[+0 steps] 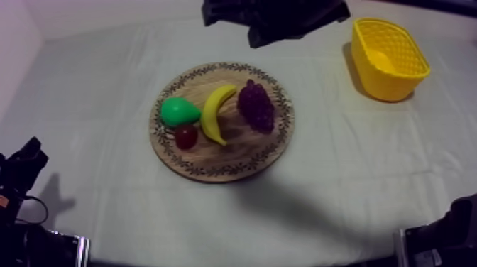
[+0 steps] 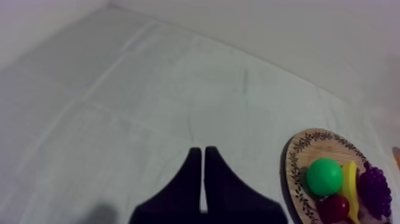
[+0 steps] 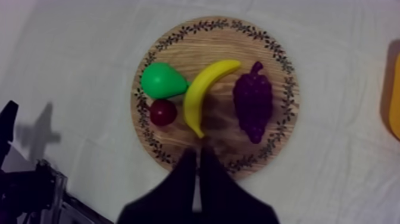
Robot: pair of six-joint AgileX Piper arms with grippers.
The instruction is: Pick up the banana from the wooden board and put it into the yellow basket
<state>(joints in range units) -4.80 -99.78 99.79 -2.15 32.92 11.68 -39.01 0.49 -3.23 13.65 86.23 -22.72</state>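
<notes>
The yellow banana [image 1: 216, 112] lies across the middle of the round wooden board [image 1: 213, 169], between a green pear [image 1: 178, 111] and purple grapes [image 1: 256, 106]. A small red fruit [image 1: 186, 136] sits just in front of the pear. The yellow basket [image 1: 388, 57] stands at the far right, holding nothing that I can see. My right gripper [image 3: 196, 152] is shut on nothing, high over the board's near rim, short of the banana [image 3: 205, 92]. My left gripper [image 2: 203, 150] is shut too, over bare cloth to the left of the board [image 2: 296, 156].
My right arm [image 1: 277, 15] comes in dark above the table's far edge. My left arm [image 1: 25, 167] rests low at the left front. Grey-white cloth [image 1: 92, 85] lies open all round the board and between board and basket.
</notes>
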